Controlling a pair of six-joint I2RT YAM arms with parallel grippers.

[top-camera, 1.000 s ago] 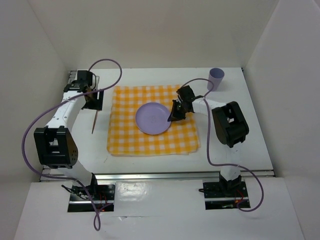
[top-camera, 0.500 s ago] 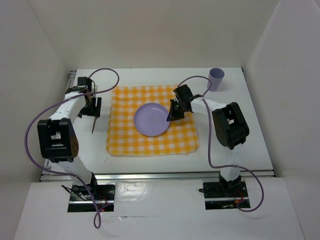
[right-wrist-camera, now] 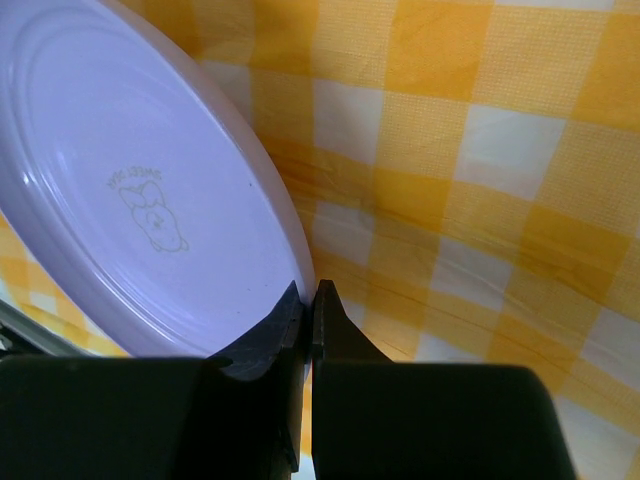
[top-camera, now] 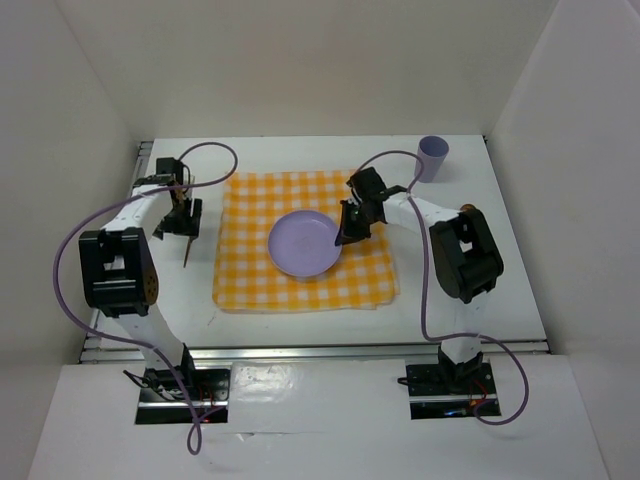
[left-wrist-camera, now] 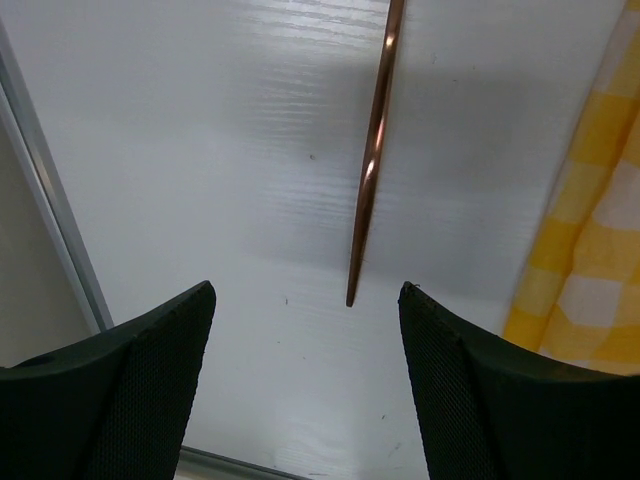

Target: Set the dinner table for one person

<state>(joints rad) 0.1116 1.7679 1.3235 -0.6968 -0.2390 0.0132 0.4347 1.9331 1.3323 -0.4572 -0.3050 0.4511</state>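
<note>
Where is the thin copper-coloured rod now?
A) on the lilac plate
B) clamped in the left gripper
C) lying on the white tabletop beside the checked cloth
C: the thin copper-coloured rod lies on the white tabletop beside the yellow-and-white checked cloth, below the open left gripper.

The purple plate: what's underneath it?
The yellow-and-white checked cloth lies under the purple plate, itself spread on the white dinner table. The patch beneath the plate is covered, so anything there cannot be seen. The right hand pinches the plate's rim.

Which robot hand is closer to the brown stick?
Left. The left gripper hangs open right over the stick; the right gripper is far across the cloth, pinching the plate by its rim.
</note>
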